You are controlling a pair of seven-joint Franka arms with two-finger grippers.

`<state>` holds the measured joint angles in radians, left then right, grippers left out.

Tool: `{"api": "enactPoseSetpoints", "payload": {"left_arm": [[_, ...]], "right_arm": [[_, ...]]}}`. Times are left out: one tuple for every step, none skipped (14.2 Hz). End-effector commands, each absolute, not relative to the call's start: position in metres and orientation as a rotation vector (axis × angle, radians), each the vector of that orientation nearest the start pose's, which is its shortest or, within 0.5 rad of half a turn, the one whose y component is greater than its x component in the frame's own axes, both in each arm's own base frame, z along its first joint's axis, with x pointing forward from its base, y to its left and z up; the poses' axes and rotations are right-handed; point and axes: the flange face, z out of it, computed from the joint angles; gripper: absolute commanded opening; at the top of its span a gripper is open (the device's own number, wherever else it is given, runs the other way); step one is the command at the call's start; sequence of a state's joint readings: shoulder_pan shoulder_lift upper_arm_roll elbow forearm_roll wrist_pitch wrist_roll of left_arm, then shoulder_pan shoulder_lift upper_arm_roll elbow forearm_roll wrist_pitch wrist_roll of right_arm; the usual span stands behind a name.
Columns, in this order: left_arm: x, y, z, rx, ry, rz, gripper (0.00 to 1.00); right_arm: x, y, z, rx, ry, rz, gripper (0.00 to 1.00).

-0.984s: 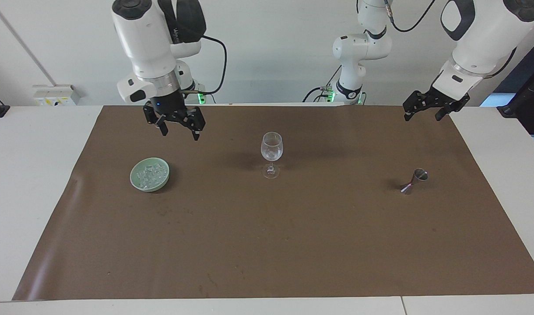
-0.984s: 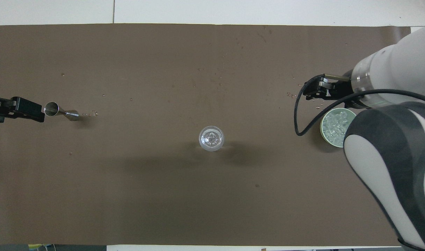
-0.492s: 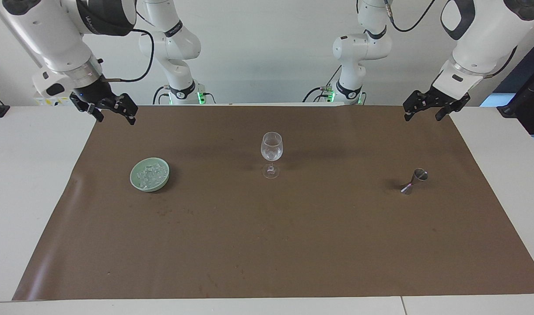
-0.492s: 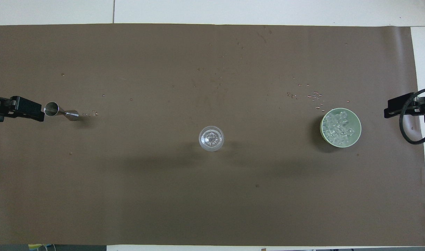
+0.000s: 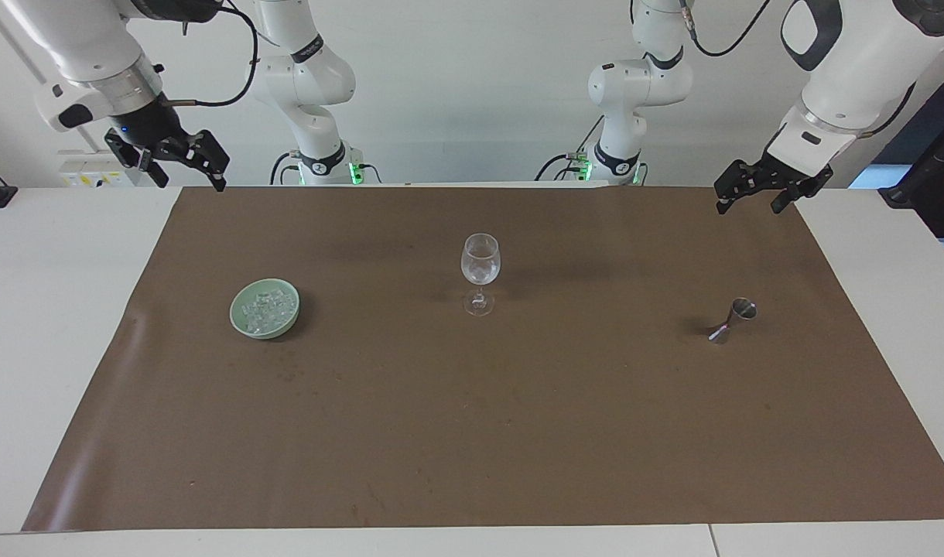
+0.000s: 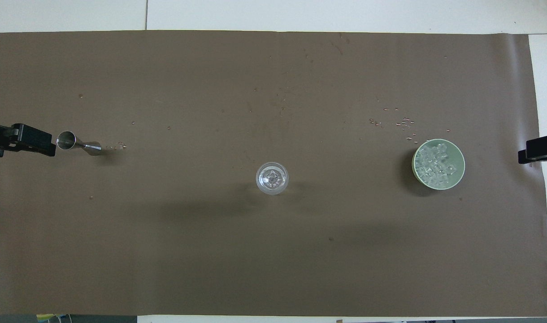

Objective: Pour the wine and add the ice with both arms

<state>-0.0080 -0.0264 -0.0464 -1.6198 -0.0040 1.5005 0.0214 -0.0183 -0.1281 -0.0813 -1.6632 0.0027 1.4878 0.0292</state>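
A clear stemmed wine glass [image 5: 480, 267] stands upright mid-mat; it also shows in the overhead view [image 6: 272, 178], with something clear and glassy in it. The ice [image 5: 267, 308] is heaped in a pale green bowl [image 5: 236, 313] toward the right arm's end; the overhead view shows the ice [image 6: 435, 165] and the bowl [image 6: 461, 157]. My right gripper [image 5: 174, 158] hangs open and empty, high over the middle of the mat's right-arm end, apart from the bowl. My left gripper [image 5: 758, 189] hangs open and empty over the middle of the mat's other end and waits.
A small steel jigger [image 5: 731, 321] stands on the mat toward the left arm's end, seen also from overhead [image 6: 78, 142]. Small droplets [image 6: 403, 123] dot the brown mat [image 5: 518, 433] just farther from the robots than the bowl. White table surrounds the mat.
My right gripper has swung away from the bowl toward the right arm's end of the table and risen. The left gripper, glass, bowl and jigger have not moved.
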Motion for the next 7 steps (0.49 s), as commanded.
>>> {"api": "enactPoseSetpoints", "payload": {"left_arm": [[0.533, -0.028, 0.612, -3.123, 0.098, 0.131, 1.00], [0.533, -0.028, 0.613, -3.123, 0.098, 0.129, 1.00], [0.533, -0.028, 0.613, -3.123, 0.098, 0.129, 1.00], [0.533, -0.028, 0.612, -3.123, 0.098, 0.131, 1.00], [0.533, -0.028, 0.612, -3.123, 0.098, 0.131, 1.00], [0.533, -0.028, 0.612, -3.123, 0.098, 0.131, 1.00], [0.533, -0.028, 0.612, -3.123, 0.098, 0.131, 1.00]], "right_arm": [[0.507, -0.052, 0.668, -3.154, 0.162, 0.050, 1.00], [0.511, -0.051, 0.666, -3.152, 0.161, 0.040, 1.00], [0.512, -0.052, 0.656, -3.146, 0.161, 0.052, 1.00], [0.510, -0.054, 0.658, -3.149, 0.164, 0.059, 1.00], [0.509, -0.052, 0.661, -3.152, 0.156, 0.064, 1.00], [0.511, -0.050, 0.654, -3.152, 0.148, 0.069, 1.00], [0.513, -0.048, 0.647, -3.152, 0.142, 0.076, 1.00]]}}
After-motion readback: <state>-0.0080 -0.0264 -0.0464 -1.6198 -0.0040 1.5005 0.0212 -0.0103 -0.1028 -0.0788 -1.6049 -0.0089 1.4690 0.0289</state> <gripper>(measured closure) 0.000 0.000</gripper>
